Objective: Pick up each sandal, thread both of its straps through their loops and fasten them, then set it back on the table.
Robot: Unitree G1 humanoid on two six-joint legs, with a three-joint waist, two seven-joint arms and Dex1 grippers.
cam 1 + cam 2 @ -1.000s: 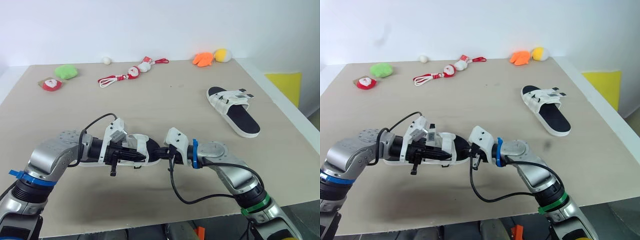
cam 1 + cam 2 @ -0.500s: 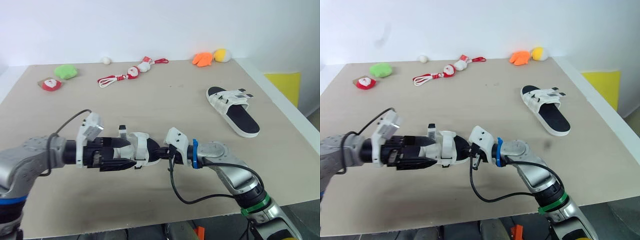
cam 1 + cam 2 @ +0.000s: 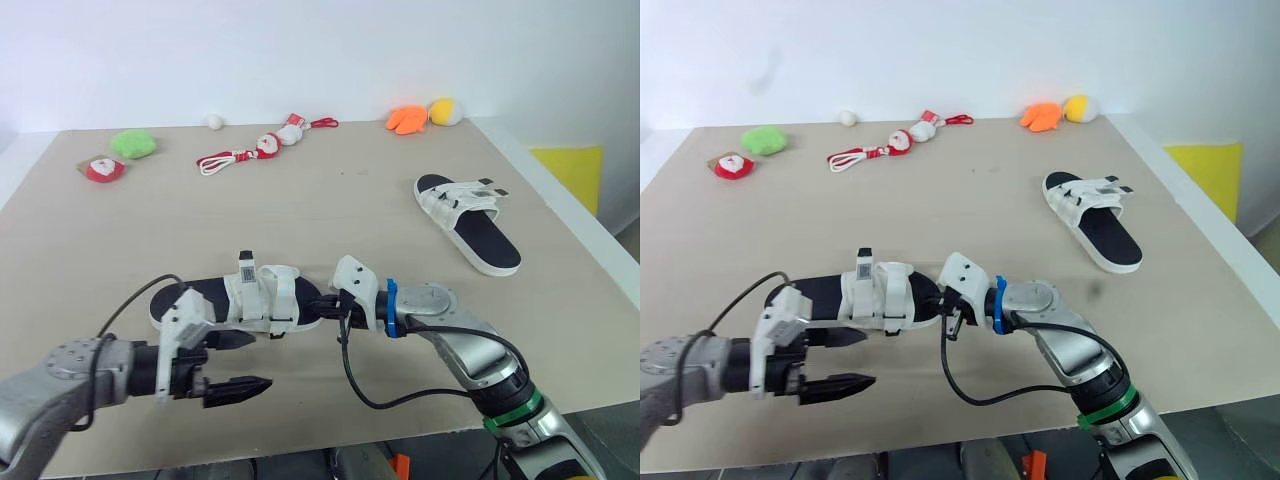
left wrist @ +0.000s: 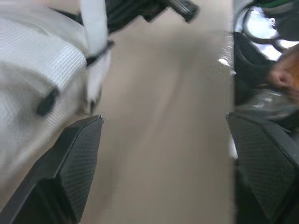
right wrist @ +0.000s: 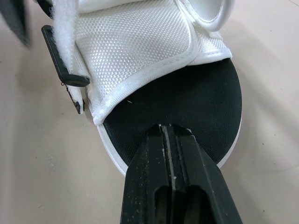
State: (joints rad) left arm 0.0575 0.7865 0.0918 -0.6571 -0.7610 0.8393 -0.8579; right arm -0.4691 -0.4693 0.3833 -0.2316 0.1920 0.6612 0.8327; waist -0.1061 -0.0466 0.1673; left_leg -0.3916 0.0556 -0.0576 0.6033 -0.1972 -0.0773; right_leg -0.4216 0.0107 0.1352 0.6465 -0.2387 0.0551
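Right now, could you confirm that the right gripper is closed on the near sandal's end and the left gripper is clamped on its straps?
No: the left gripper is open and clear of the near sandal, as the left wrist view shows. The right gripper is closed on its end.

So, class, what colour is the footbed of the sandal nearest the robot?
Black footbed, edged in white; clearest in the right wrist view.
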